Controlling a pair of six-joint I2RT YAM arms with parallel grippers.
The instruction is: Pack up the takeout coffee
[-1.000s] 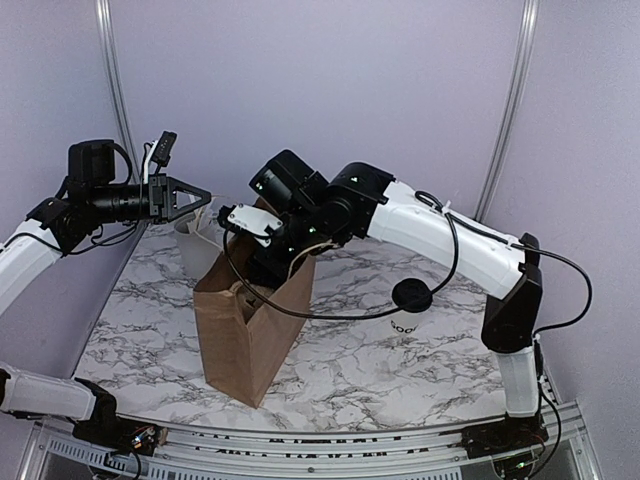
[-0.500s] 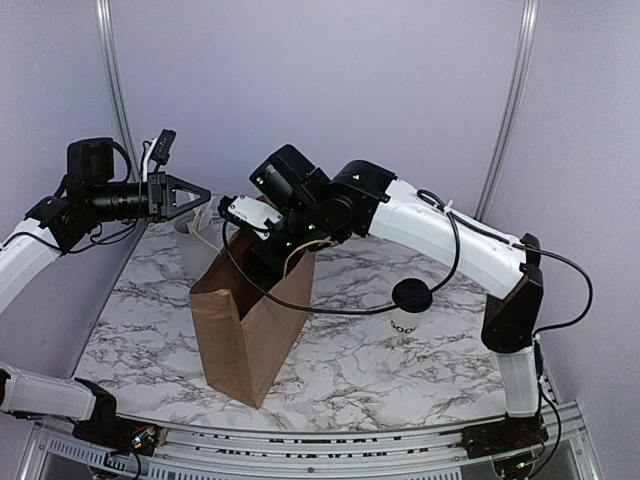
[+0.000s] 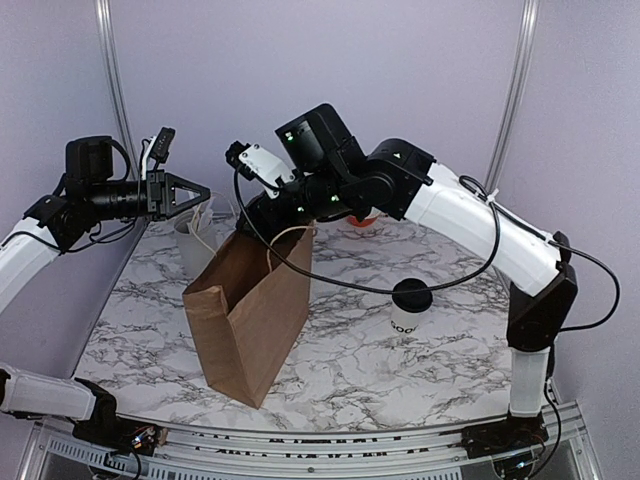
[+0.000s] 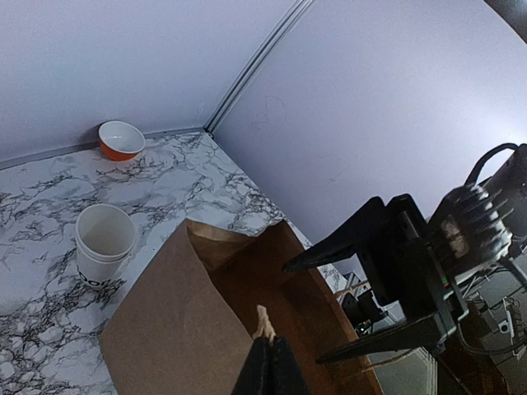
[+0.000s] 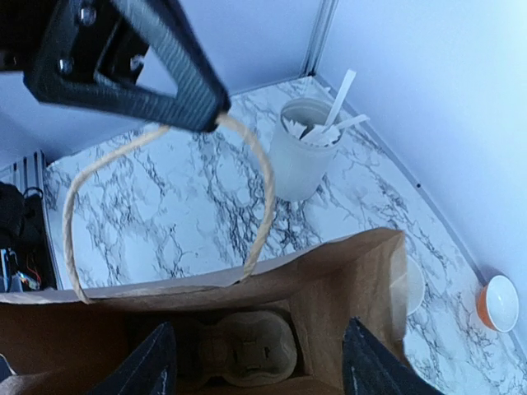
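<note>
left claw (image 3: 207, 193) clamps the bag's (image 3: 245, 320) handle (image 5: 262, 193); right claw (image 5: 259, 327) hangs apart over its mouth. something brown inside is hard to make out. coffee (image 3: 411, 298) stands right.

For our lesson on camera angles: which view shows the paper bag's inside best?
Right wrist: it looks straight down into the paper bag to its bottom. The left wrist view shows only an inner wall; top external shows mostly the outside.

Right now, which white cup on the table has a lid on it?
The takeout coffee right of the paper bag: it has a black lid. The cup near the orange bowl is open-topped.
</note>
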